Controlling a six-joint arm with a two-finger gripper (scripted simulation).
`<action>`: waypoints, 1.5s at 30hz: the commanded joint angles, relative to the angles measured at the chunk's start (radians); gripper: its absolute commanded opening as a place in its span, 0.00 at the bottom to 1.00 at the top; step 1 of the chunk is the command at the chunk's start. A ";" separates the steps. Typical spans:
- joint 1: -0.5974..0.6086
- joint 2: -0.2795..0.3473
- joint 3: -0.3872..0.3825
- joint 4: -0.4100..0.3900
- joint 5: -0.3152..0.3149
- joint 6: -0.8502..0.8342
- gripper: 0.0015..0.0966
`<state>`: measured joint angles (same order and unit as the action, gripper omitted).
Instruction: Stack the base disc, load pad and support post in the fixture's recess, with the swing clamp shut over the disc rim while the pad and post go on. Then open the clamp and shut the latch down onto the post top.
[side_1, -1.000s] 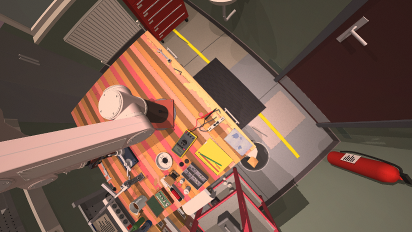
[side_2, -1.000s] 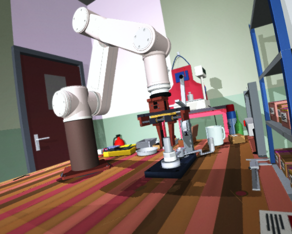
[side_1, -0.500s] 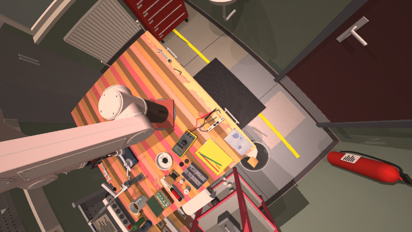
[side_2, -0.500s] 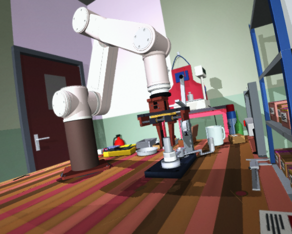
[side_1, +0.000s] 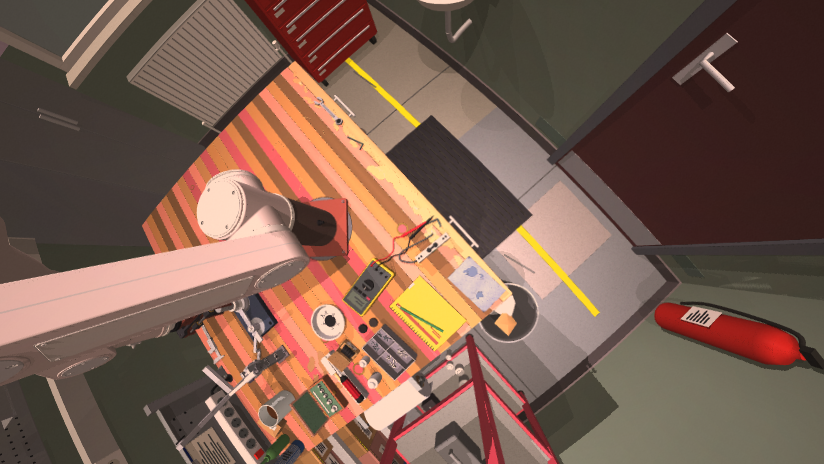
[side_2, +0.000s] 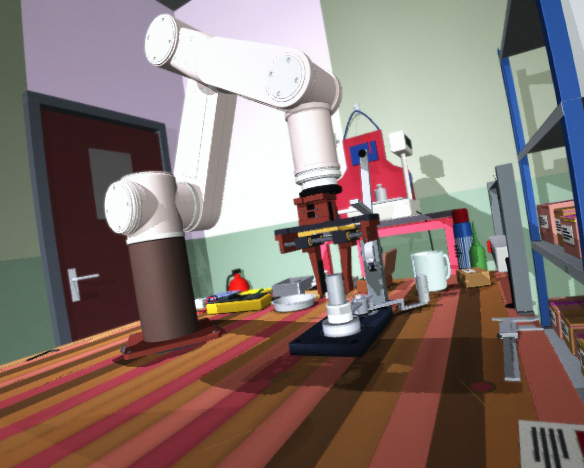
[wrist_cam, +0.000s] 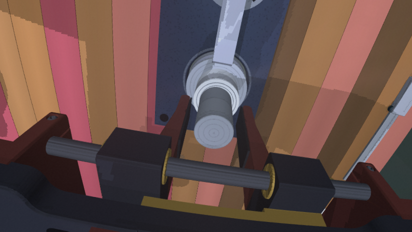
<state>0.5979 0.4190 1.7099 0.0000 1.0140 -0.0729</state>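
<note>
The fixture (side_1: 260, 314) is mostly hidden under my arm in the side camera. Its dark blue base plate (side_2: 344, 334) lies on the striped bench. In its recess stands a stack: the pale base disc (side_2: 341, 328) at the bottom, the load pad (side_2: 338, 313) on it, and the grey support post (wrist_cam: 214, 118) upright on top. The swing clamp's arm (wrist_cam: 227, 37) reaches over the disc rim. The latch (side_2: 367, 200) stands raised behind the stack. My gripper (wrist_cam: 213, 126) is open around the post's top and holds nothing.
A white mug (side_2: 431, 270) stands behind the fixture, near a shallow round dish (side_2: 294, 302) and a grey tray. A caliper (side_2: 511, 345) lies to the right by the blue shelf rack. A multimeter (side_1: 368, 286) and yellow notepad (side_1: 427, 313) lie further along the bench.
</note>
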 joint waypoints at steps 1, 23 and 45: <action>0.000 -0.001 -0.001 0.000 0.000 0.000 0.44; 0.000 -0.058 -0.049 0.000 0.105 0.000 0.44; 0.000 -0.120 -0.133 0.000 0.250 0.000 0.44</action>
<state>0.5979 0.3000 1.5783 0.0000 1.2640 -0.0729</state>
